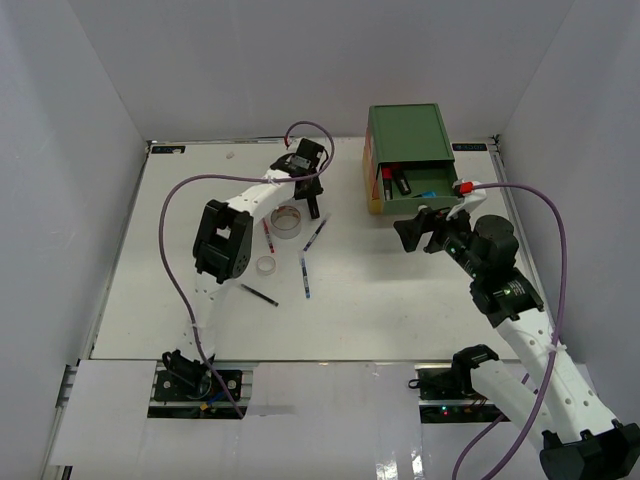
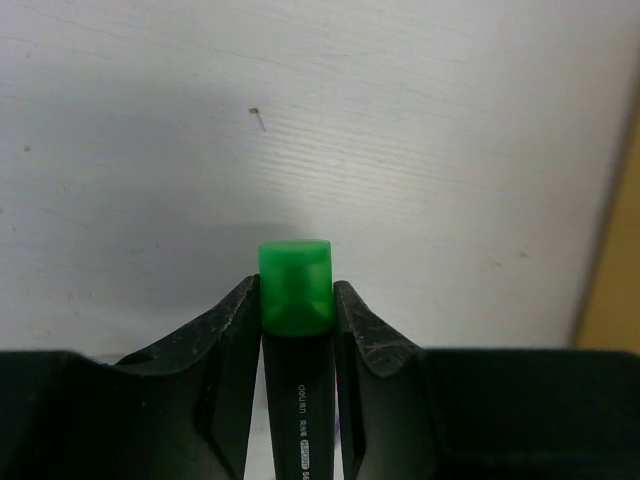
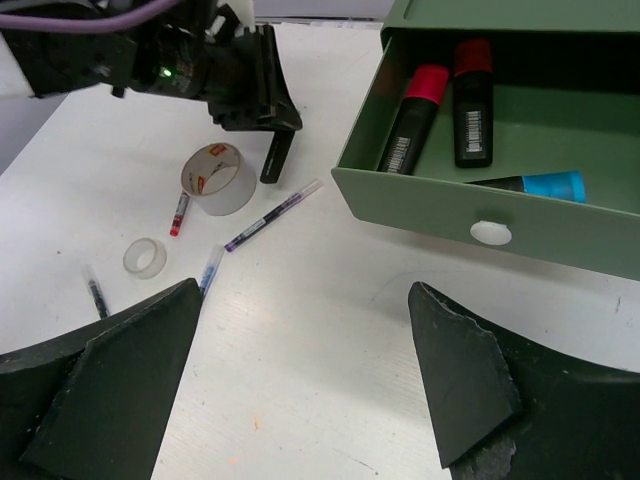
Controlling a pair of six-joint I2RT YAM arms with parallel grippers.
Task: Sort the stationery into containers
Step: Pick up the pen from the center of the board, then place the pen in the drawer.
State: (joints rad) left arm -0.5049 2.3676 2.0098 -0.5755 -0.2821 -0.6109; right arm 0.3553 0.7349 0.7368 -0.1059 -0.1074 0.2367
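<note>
My left fingers [image 2: 225, 335] are black; the highlighter [image 2: 296, 290] is black with a green cap; the drawer [image 3: 420, 205] is green, its knob [image 3: 490, 232] white.

Highlighter [image 2: 296, 370]: black plastic barrel, slight gloss; green cap of translucent plastic, smooth, satin.
Fingers [image 2: 225, 340]: black plastic, matt, grainy.
Table [image 2: 400, 130]: white, matt, faintly grained.
Drawer [image 3: 430, 205]: green, smooth, matt.
Knob [image 3: 490, 232]: white plastic, smooth.
Small tape [image 3: 146, 258]: translucent, glossy.

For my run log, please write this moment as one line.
left gripper: shut on green-capped highlighter | right gripper: open, empty | green drawer: open
</note>
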